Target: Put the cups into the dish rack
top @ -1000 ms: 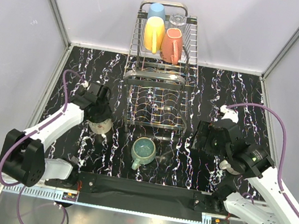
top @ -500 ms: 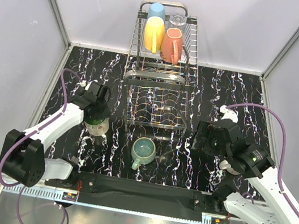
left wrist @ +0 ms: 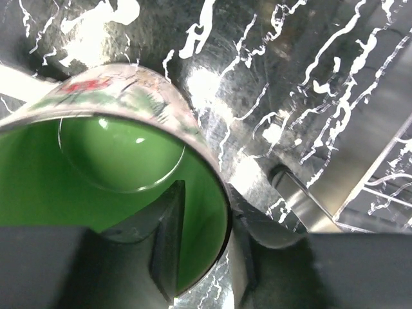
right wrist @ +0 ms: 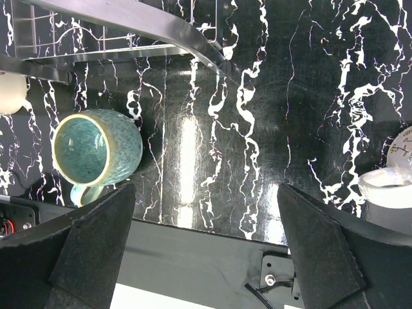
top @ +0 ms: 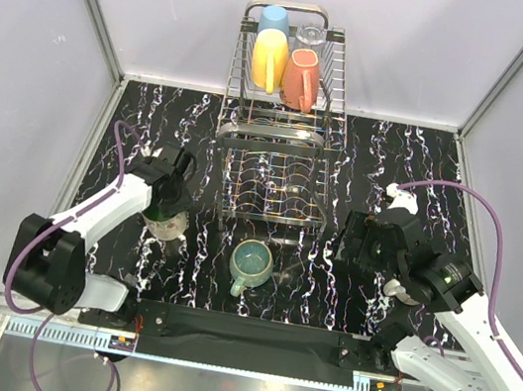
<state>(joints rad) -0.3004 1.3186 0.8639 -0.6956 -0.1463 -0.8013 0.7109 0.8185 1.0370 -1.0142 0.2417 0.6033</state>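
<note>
Green-lined cream cup (left wrist: 96,161) is left of the rack (top: 272,135), its wall pinched by the left gripper (left wrist: 206,257): one finger inside, one outside. Right gripper (right wrist: 206,251) hangs over the table (right wrist: 270,129), jaws wide apart, holding nothing. Teal cup (right wrist: 96,148) stands upright just near of rack. Upper shelf holds blue tumbler (top: 275,19), glass (top: 311,35), yellow cup (top: 270,60), salmon cup (top: 301,77).

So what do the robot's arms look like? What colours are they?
The left arm and right arm are white tubes with chunky black joints. A purple cable loops off each. The right end effector has two dark, wedge-shaped fingers.
</note>
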